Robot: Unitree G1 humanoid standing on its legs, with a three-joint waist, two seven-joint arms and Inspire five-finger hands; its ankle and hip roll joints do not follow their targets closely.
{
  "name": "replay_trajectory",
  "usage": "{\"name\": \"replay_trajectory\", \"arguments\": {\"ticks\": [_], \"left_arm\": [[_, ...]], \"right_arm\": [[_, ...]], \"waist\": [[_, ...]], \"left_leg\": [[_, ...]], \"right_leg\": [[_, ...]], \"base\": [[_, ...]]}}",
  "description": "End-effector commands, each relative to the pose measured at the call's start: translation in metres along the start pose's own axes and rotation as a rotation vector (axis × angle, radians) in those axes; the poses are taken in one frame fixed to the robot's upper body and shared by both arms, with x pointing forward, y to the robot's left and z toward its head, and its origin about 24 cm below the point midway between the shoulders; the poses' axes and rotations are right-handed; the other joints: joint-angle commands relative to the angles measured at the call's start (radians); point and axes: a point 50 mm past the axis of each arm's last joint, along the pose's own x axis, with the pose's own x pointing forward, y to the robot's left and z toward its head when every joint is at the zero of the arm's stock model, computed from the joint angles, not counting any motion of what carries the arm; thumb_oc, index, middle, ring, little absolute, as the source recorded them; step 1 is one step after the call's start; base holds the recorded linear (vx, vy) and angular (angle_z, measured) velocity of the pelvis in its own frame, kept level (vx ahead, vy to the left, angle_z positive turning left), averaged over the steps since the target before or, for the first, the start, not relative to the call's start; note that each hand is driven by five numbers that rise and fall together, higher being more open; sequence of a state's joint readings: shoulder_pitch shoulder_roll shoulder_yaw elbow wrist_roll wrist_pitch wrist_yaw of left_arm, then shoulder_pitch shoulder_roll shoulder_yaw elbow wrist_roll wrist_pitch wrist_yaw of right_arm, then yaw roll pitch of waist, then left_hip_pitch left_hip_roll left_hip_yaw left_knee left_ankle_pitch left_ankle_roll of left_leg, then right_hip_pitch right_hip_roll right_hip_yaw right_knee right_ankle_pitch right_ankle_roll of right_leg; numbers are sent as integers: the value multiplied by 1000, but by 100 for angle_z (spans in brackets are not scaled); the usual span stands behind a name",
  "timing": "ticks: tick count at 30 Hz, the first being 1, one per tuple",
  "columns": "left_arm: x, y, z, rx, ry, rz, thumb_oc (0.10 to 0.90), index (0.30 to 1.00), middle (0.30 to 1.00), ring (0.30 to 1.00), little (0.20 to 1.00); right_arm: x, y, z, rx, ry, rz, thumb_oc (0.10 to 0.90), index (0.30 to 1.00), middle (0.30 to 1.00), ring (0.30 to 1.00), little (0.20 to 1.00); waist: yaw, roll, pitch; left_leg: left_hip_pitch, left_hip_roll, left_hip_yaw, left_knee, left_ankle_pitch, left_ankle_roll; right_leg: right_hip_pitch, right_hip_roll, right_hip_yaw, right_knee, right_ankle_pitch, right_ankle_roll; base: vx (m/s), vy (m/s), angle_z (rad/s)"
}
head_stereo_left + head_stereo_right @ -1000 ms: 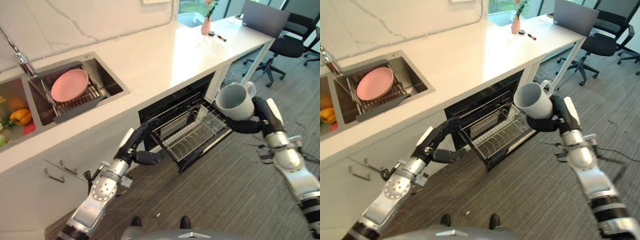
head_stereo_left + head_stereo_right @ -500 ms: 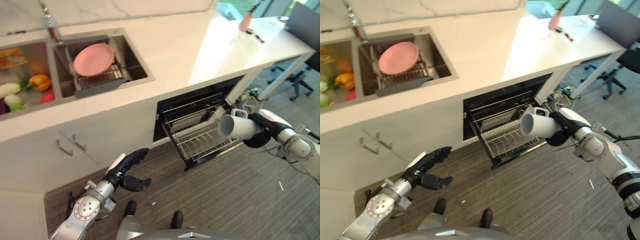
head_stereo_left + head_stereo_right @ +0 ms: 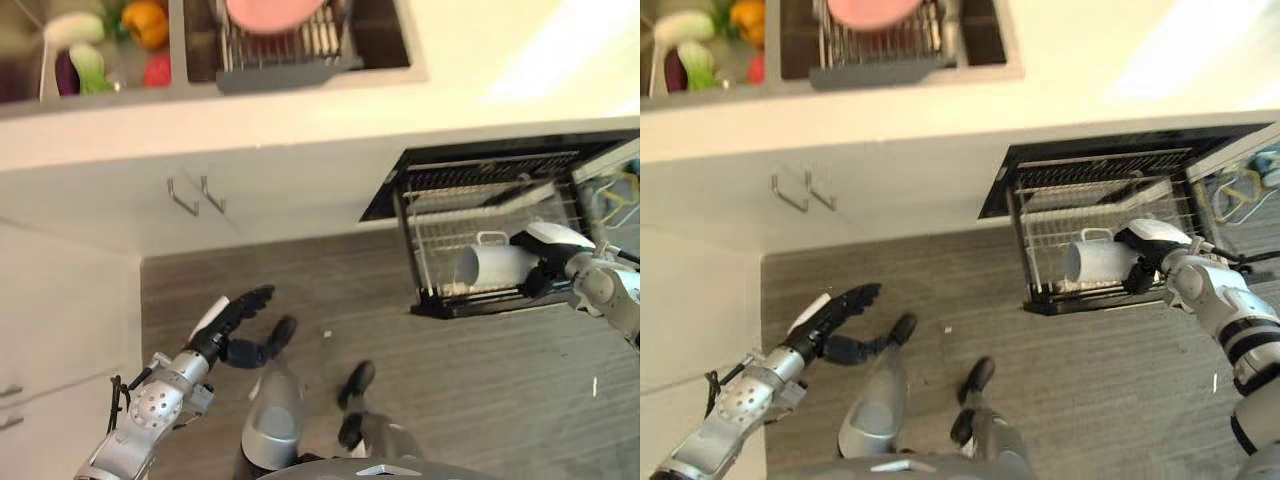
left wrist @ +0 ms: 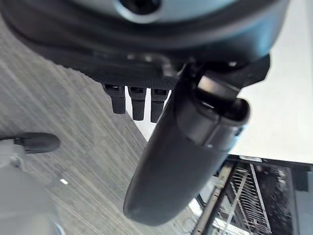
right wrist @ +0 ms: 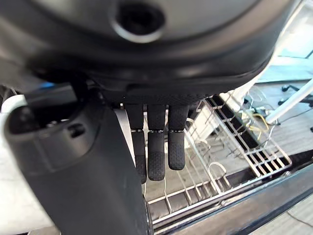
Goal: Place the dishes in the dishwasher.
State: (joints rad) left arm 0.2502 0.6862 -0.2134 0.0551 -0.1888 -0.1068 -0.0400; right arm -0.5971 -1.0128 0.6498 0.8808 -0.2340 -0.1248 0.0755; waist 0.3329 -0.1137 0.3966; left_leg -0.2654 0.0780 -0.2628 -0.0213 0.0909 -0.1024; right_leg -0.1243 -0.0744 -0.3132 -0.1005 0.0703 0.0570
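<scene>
A white mug (image 3: 490,266) lies on its side, low over the front of the pulled-out wire dishwasher rack (image 3: 480,212), its handle toward the cabinet. My right hand (image 3: 548,268) is shut on the mug, coming in from the right. The right wrist view shows that hand's fingers (image 5: 156,147), with the rack's tines (image 5: 230,161) past them. My left hand (image 3: 236,322) hangs open over the floor at the lower left, holding nothing. A pink plate (image 3: 272,10) rests in the sink's drying rack on the counter.
Vegetables (image 3: 146,22) lie in the left sink basin. Two cabinet handles (image 3: 194,194) stick out below the counter. The dishwasher's open front (image 3: 1140,150) sits under the white counter (image 3: 1110,50). Grey plank floor (image 3: 450,380) spreads in front.
The camera has tilted down toward the floor. My right hand has brought the mug lower, down to the rack's front. The left hand has moved lower and stays open.
</scene>
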Motion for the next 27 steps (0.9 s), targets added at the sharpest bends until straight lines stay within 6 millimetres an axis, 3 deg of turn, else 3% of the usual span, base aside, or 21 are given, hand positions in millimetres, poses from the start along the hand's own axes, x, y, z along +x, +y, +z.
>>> {"name": "replay_trajectory", "arguments": {"ticks": [1,3,6,7,8,9,12,20,21,23,26,27], "left_arm": [[3,5,24,-28,-142,41,800,900,900,900,900],[6,5,23,-50,-142,69,800,900,900,900,900],[10,1,24,-73,-148,79,800,900,900,900,900],[15,-3,25,-80,-156,80,800,900,900,900,900],[17,-4,27,-79,-163,74,800,900,900,900,900],[18,-5,28,-76,-166,70,800,900,900,900,900],[20,-7,30,-57,-173,55,800,900,900,900,900],[21,-5,15,30,-94,7,800,900,900,900,900],[17,-4,8,28,-56,20,800,900,900,900,900],[16,-6,0,14,-19,22,800,900,900,900,900],[11,-6,-11,1,31,41,800,900,900,900,900],[11,-6,-11,8,32,35,800,900,900,900,900]], "right_arm": [[-8,-46,-26,-61,125,-112,400,300,300,300,300],[-2,-39,-20,-53,129,-95,400,300,300,300,300],[2,-42,-13,-40,115,-130,400,300,300,300,300],[7,-36,-3,-6,92,-149,419,328,328,328,328],[9,-35,1,3,80,-153,714,771,771,771,771],[10,-34,6,0,68,-158,800,900,900,900,900],[12,-35,9,-13,63,-171,800,900,900,900,900],[3,-35,-13,48,125,-197,800,900,900,900,900],[-2,-49,-10,150,87,-280,800,900,900,900,900],[-7,-37,-13,276,63,-307,800,900,900,900,900],[-21,-29,-2,440,-52,-371,800,900,900,900,900],[-23,-26,-5,445,-45,-369,800,900,900,900,900]], "waist": [[1,29,-22],[14,48,-8],[14,54,-9],[13,60,-13],[14,62,-16],[13,62,-21],[9,60,-31],[-17,25,-96],[-41,12,-118],[-57,2,-143],[-95,-3,-178],[-86,-5,-178]], "left_leg": [[-8,-16,62,-49,43,-26],[-30,-24,52,-50,49,-28],[-35,-27,47,-52,49,-27],[-35,-31,47,-51,47,-25],[-32,-31,45,-51,45,-24],[-28,-33,45,-52,42,-23],[-20,-35,42,-53,37,-22],[44,-39,46,-55,17,-25],[74,-34,56,-56,5,-25],[89,-34,59,-61,6,-20],[120,-29,73,-64,-6,-12],[122,-29,73,-64,-7,-12]], "right_leg": [[9,-16,33,55,-69,81],[-1,-18,29,45,-69,80],[-4,-18,24,41,-70,81],[0,-18,24,39,-73,81],[5,-18,21,37,-76,81],[8,-18,20,37,-79,80],[19,-18,17,34,-84,80],[90,-23,-5,30,-98,80],[115,-21,-3,29,-104,81],[129,-22,-2,25,-100,84],[151,-22,6,24,-104,85],[154,-22,6,23,-105,86]], "base": [[-11,2,11],[4,0,20],[15,-1,14],[38,-5,5],[38,-7,5],[21,-7,3],[21,-3,3],[54,-8,3],[57,22,3],[76,15,2],[43,9,0],[18,2,-6]]}}
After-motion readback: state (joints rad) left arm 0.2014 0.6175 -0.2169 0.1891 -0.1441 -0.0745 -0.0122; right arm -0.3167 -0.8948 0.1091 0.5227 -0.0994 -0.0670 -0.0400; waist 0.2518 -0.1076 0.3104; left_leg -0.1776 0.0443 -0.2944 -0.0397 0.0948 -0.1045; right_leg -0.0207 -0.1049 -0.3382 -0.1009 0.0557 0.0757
